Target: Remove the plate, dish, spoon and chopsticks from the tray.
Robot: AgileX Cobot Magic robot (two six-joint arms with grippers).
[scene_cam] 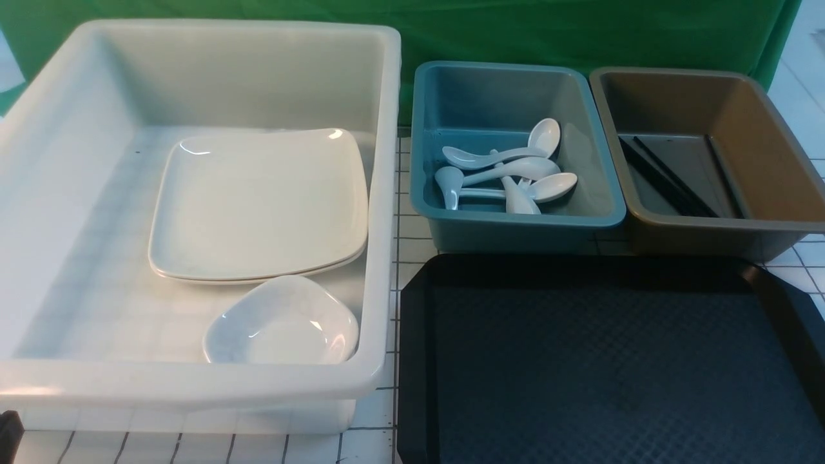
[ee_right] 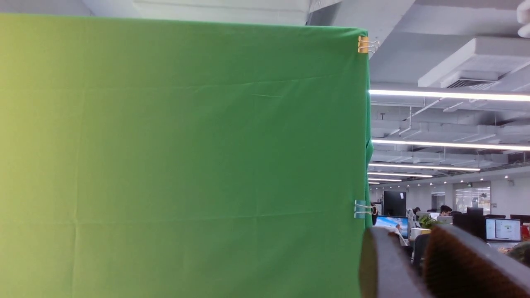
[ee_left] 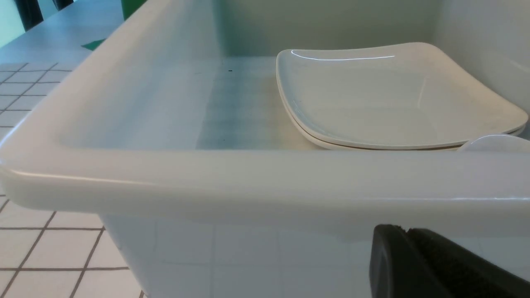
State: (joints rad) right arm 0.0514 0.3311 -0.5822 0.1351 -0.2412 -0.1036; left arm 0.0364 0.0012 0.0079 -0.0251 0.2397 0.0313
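On the bench, the tray [scene_cam: 612, 361] carries nothing; clearing appears complete. The plate [scene_cam: 258, 203] lies stacked on another inside the white bin [scene_cam: 193, 383], with the dish [scene_cam: 281, 322] just beside its near edge. The spoon [scene_cam: 496, 158] rests among others in the teal bin [scene_cam: 515, 222]; the chopsticks [scene_cam: 667, 177] lie in the brown bin [scene_cam: 722, 229].

Left fingers [ee_left: 408, 265] sit low outside the white bin's near wall, apparently pressed together. Right fingers [ee_right: 408, 269] point at the green backdrop [ee_right: 182, 157], slightly apart, holding nothing.

Procedure: confirm the tray surface is bare, keep both arms retracted, and avoid contact with bin rims when parking.
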